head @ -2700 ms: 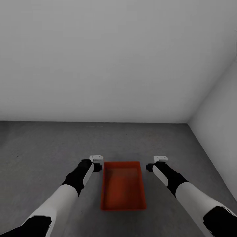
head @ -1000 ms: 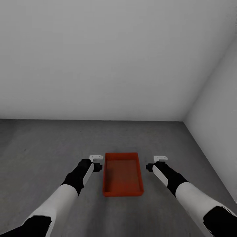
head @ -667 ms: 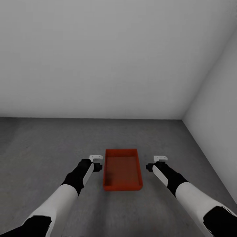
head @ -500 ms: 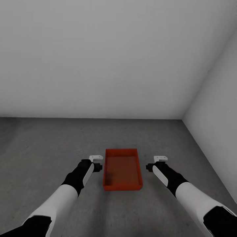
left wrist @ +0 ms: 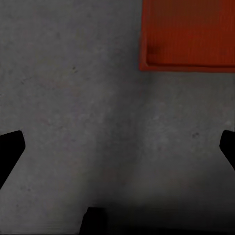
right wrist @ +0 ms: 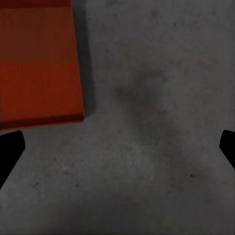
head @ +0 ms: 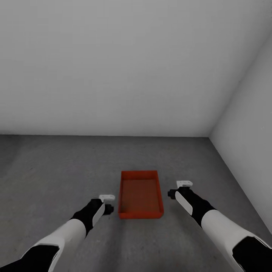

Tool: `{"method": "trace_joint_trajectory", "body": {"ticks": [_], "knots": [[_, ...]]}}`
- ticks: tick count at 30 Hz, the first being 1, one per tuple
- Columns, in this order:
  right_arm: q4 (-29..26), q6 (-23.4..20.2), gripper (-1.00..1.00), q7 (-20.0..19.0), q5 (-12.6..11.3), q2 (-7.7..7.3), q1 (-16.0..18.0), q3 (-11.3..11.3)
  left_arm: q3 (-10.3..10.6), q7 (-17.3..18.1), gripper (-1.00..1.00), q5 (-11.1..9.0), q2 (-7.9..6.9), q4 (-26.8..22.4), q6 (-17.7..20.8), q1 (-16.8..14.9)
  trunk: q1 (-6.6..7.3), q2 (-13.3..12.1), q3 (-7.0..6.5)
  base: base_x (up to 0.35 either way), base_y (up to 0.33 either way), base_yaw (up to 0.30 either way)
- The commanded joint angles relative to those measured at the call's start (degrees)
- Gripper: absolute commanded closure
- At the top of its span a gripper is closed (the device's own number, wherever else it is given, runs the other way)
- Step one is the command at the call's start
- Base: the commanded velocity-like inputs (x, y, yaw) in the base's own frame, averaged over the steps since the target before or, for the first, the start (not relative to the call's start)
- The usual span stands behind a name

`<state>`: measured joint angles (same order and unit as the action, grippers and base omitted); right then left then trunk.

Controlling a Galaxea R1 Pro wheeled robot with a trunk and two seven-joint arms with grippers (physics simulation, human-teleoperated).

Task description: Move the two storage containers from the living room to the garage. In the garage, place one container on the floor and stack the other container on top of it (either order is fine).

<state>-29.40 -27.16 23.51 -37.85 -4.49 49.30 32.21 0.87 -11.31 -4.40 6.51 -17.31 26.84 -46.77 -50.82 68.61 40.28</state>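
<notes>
White walls (head: pixel 113 68) meet a dark grey mottled floor (head: pixel 53 170). On it lies one red-orange container (head: pixel 140 194), between the two grippers and touching neither. From the left gripper (head: pixel 107 203) it is at about 2 o'clock; from the right gripper (head: pixel 183 187) at about 10 o'clock. It is a plain lidless box with thin straight walls and no writing. Both wrist views show the fingers (left wrist: pixel 11 152) far apart, holding nothing.
</notes>
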Motion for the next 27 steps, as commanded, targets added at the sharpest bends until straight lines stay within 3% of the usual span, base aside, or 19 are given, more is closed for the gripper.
{"method": "trace_joint_trajectory", "body": {"ticks": [1,6,11,18,27], "knots": [[0.0,-0.1,-1.00,0.5,-0.6,-0.08,0.1,0.5,0.1,-0.3,-1.00,-0.5,-0.42,2.9,-1.5,0.0,0.00,0.0,0.05,0.000,0.000,0.000],[2.5,-0.1,-1.00,0.4,-0.6,-0.08,0.0,0.6,0.0,-0.1,-1.00,-0.6,-1.27,9.4,-5.0,0.0,0.00,0.0,0.05,0.000,0.000,0.000],[2.9,-0.1,-1.00,0.4,-0.6,-0.09,0.0,0.6,-0.1,-0.1,-1.00,-1.0,-2.05,10.0,-5.3,0.0,0.00,0.0,0.05,0.000,0.000,0.000],[2.8,-0.1,-1.00,0.3,-0.6,-0.08,0.0,0.6,-0.1,0.1,-1.00,-2.4,-2.19,10.2,-5.4,0.0,0.00,0.0,0.05,0.000,0.000,0.000],[4.3,-0.2,-1.00,0.4,-0.4,0.00,-0.4,0.6,-0.2,0.2,-1.00,-2.7,-2.27,11.0,-5.6,0.0,0.00,0.0,0.05,0.000,0.000,0.000]]}}
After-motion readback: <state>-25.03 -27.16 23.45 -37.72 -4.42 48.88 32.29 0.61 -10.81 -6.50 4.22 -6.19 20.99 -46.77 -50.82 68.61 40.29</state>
